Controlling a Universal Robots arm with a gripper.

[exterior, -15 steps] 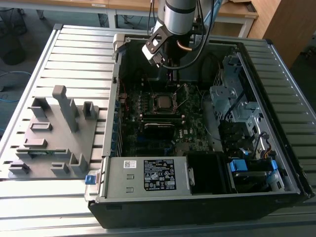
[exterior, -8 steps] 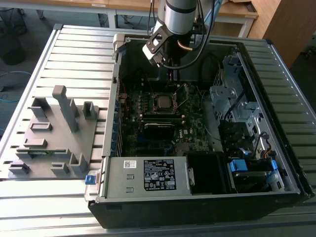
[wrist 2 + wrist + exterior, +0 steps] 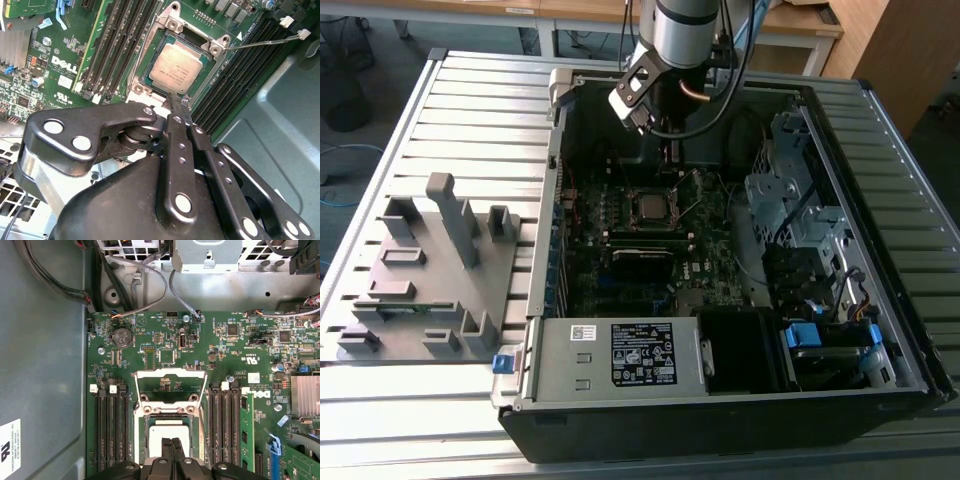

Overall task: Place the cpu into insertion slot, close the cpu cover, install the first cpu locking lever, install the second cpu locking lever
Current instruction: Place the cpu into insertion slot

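Black gripper (image 3: 175,101), fingers pressed together, hangs over the silver-rimmed square insertion slot (image 3: 144,65) holding the flat grey-brown metal cpu (image 3: 176,70): light, stiff, probably fragile, best taken by its edges.

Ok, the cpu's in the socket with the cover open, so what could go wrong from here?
The shut pincer has its tips right at the edge of the cpu; a sideways slip could nudge it askew in the insertion slot. The cpu cover lies flipped open; closing it on a tilted chip might jam. The thin locking lever juts over the memory slots and could snag.
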